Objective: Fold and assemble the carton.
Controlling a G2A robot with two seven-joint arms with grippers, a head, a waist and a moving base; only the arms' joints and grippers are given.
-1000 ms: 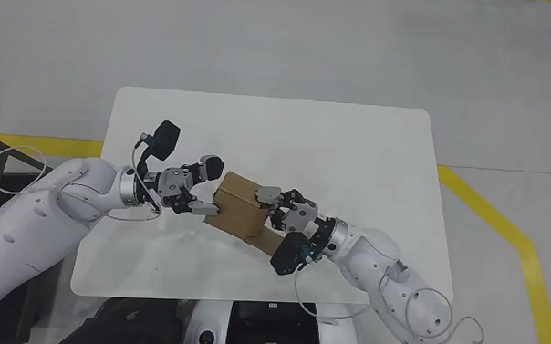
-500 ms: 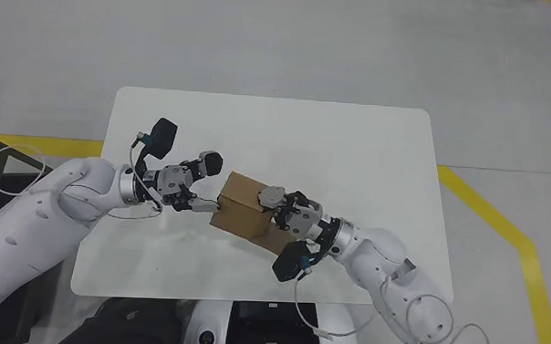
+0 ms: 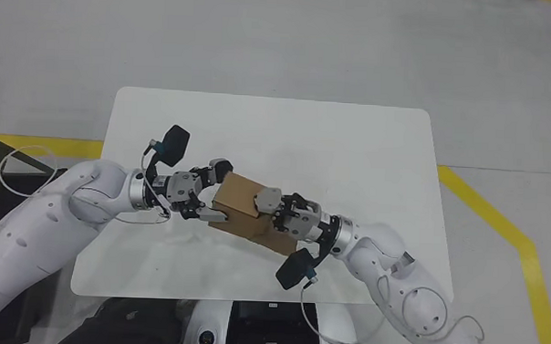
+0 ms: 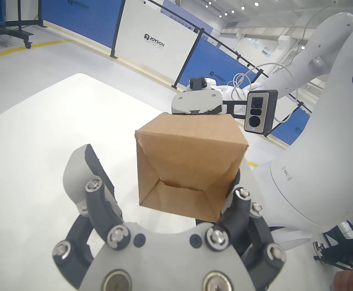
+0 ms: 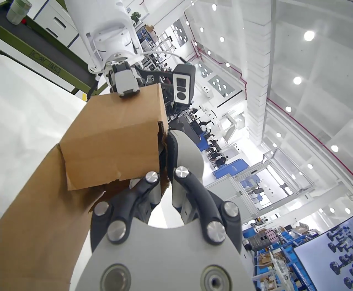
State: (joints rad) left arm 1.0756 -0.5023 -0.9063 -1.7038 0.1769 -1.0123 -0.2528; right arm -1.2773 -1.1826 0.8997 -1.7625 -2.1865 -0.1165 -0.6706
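One brown carton (image 3: 245, 206) in my feed, toward the near edge of the desk (image 3: 349, 147), left gripper (image 3: 216, 192) spread wide around one end, right gripper (image 3: 274, 211) pinching the opposite wall

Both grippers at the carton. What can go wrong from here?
1. The right gripper pinches a single wall of the carton at a frayed edge; it may tear or slip.
2. The left gripper has its jaws open, one finger apart from the carton, so the infolded end flaps may spring back.
3. The loose flap could snag on the table if the carton is lowered.
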